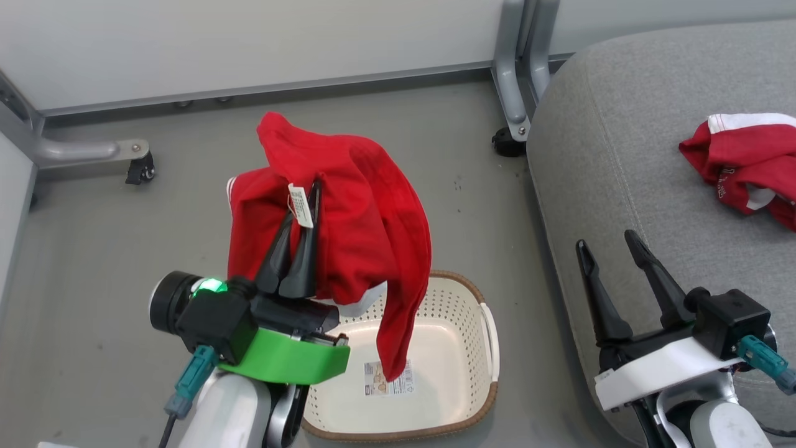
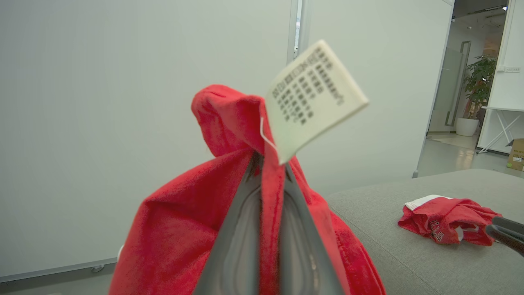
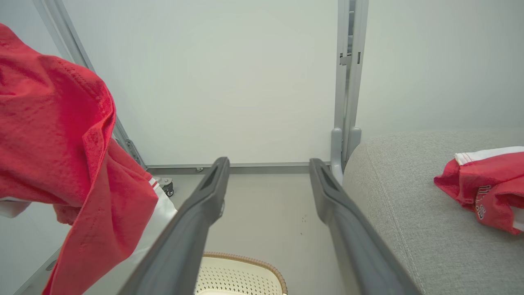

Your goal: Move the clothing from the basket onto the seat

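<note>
Progress looks about half made: one red garment (image 1: 743,158) lies on the seat (image 1: 622,155); the other garment (image 1: 360,205) hangs above the empty basket (image 1: 460,323), pinched in the closed left hand (image 1: 314,186). Beside the seat the right hand (image 1: 606,241) hovers, fingers spread, holding nothing.

White partition panels (image 1: 249,43) are standing on castered grey legs (image 1: 511,74) over grey floor (image 1: 124,249); a potted plant (image 2: 481,80) is seemingly sitting in a far hallway.

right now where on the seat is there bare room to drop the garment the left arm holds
The seat is bare from its rounded left edge across to the crumpled red garment at its right. Crowded: that right side, and the near edge, where the right gripper hovers, jaws open.
</note>
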